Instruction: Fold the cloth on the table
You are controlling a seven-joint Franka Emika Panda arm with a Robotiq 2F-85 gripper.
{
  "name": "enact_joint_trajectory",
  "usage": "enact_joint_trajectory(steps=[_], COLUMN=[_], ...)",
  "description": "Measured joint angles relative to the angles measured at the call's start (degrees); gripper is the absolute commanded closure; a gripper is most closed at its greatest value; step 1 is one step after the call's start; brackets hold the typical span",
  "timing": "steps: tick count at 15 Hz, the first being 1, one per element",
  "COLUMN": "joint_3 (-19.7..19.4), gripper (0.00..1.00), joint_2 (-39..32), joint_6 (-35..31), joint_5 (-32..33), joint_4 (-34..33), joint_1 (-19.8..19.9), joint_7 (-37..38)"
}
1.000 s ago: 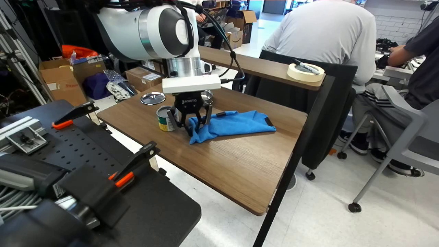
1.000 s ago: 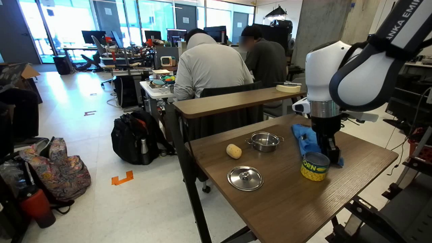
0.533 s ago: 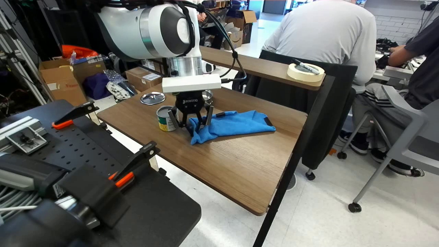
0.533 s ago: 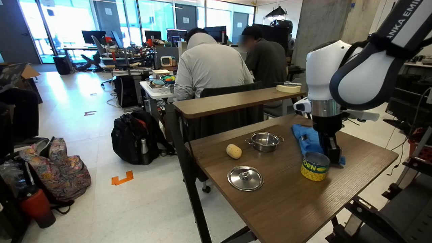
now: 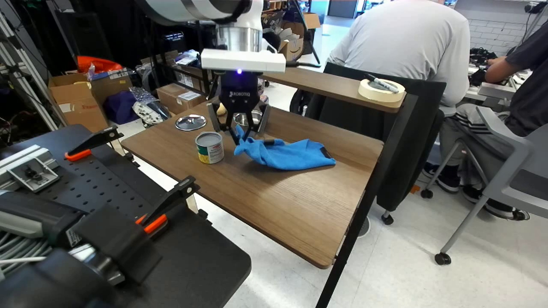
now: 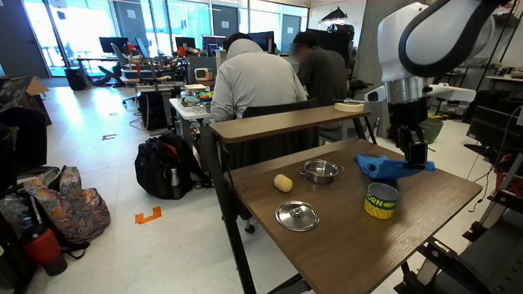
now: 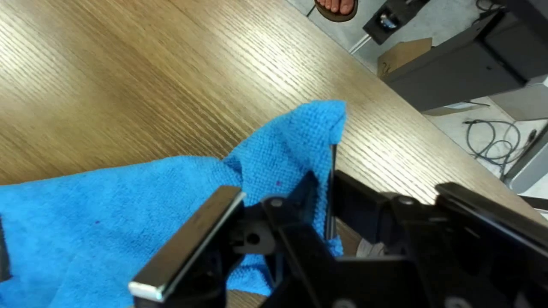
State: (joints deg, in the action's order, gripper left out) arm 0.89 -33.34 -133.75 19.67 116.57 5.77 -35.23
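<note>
While the gripper [image 5: 239, 139] is clamped on one end of the blue cloth [image 5: 291, 155], holding that end up in the air, the rest lies rumpled on the wood-grain table [image 5: 274, 205]. Wrist view: cloth pinched between the fingers [image 7: 355, 205]. Corn can [image 6: 381, 202] stands upright near the raised end, apart from it. Steel pot [image 6: 320, 175], metal lid [image 6: 297, 220] and yellowish potato-shaped item [image 6: 283, 183] also on the table.

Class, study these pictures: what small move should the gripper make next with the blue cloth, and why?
Probably carry the held end of the blue cloth over toward its opposite end. The gripper is shut on that held end, above the table, while the opposite end lies on the tabletop, so moving across should lay one part over the other.
</note>
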Motion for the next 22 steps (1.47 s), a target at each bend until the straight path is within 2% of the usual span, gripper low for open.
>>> enact_joint_trajectory(steps=[4,8,14,22], joint_3=[0.1,0.1,0.1,-0.3], gripper=[0.97,0.97,0.97,0.97], joint_2=[2.7,0.9,-8.2,-20.5], joint_6=[8.2,12.9,15.7,19.9], joint_5=[-3.8,-5.4,-7.9,-11.6], joint_4=[-4.0,-9.9,-21.6,-39.2], joint_1=[0.4,0.4,0.6,4.0], joint_7=[-2.3,-2.9,-2.7,0.0])
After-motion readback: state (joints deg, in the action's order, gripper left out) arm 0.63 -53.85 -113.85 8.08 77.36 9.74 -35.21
